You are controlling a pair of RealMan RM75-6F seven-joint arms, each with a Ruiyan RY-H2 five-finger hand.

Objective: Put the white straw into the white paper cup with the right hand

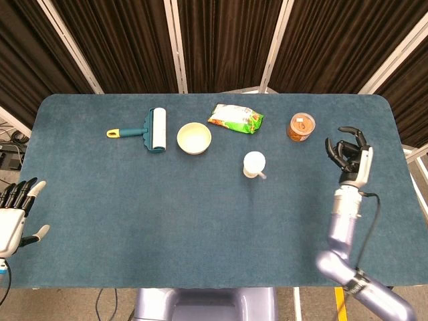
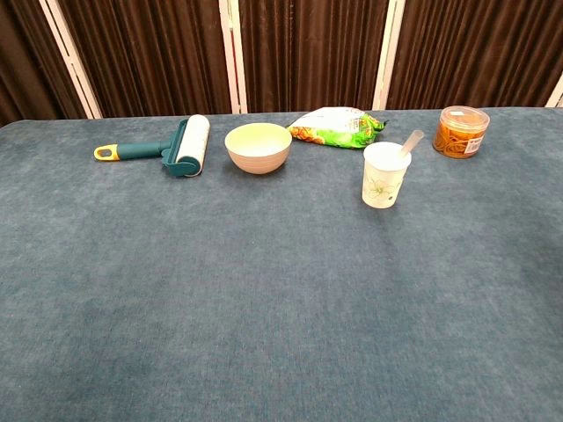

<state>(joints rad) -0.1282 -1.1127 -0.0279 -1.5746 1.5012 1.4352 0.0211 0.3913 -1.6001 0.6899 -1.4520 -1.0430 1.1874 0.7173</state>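
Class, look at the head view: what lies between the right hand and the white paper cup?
Nothing but bare blue tablecloth lies between the right hand and the white paper cup, as the head view shows.

White cup (image 2: 385, 175) with faint green print, white straw (image 2: 407, 143), cream bowl (image 2: 258, 147), teal roller (image 2: 179, 146), blue-green cloth (image 2: 264, 290).

Right hand (image 1: 349, 156) is raised on its roughly level forearm, fingers spread, holding nothing. Left hand (image 1: 13, 215) rests open, fingers apart.
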